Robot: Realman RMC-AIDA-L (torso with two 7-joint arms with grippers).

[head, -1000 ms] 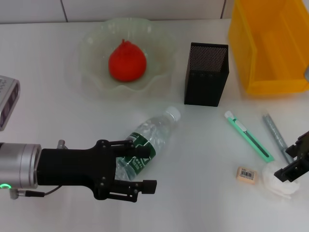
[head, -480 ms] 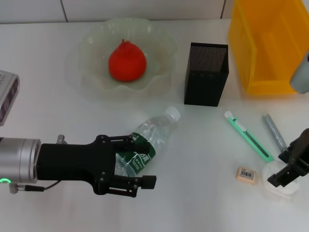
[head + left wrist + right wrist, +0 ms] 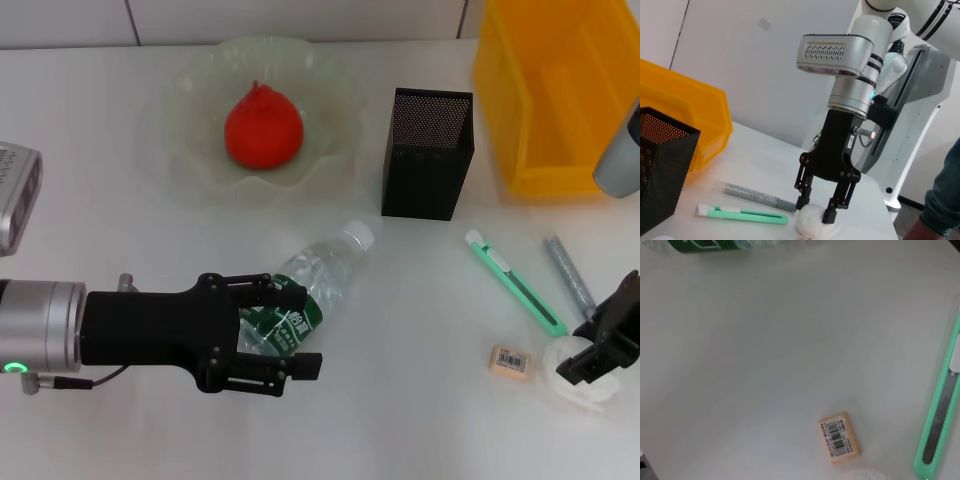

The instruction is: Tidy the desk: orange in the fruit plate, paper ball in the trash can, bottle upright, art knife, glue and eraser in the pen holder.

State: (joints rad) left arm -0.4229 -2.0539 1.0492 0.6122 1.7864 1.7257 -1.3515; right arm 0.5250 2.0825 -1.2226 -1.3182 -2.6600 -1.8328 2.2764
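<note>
The orange point(image 3: 263, 127) lies in the fruit plate point(image 3: 190, 85). On its side on the desk point(image 3: 420, 330) rests the bottle point(image 3: 318, 280), cap toward the pen holder point(image 3: 427, 152). My left gripper point(image 3: 298, 330) is open, its black fingers on either side of the bottle's green-labelled lower half. Over the paper ball point(image 3: 815, 226) my right gripper point(image 3: 813, 210) stands open, fingertips down beside the ball's top. The art knife point(image 3: 515, 283), glue point(image 3: 568, 272) and eraser point(image 3: 508, 360) lie near it. The trash can point(image 3: 560, 90) is at the back right.
A silver box-shaped part point(image 3: 15, 195) sits at the left edge. The right wrist view shows the eraser point(image 3: 839, 437), the art knife point(image 3: 940, 410) and a bit of the bottle point(image 3: 715, 245). A person's arm point(image 3: 940, 200) shows beyond the desk's edge.
My left gripper has shifted slightly away from me along the bottle, its fingers staying apart. My right gripper has come down a little onto the paper ball.
</note>
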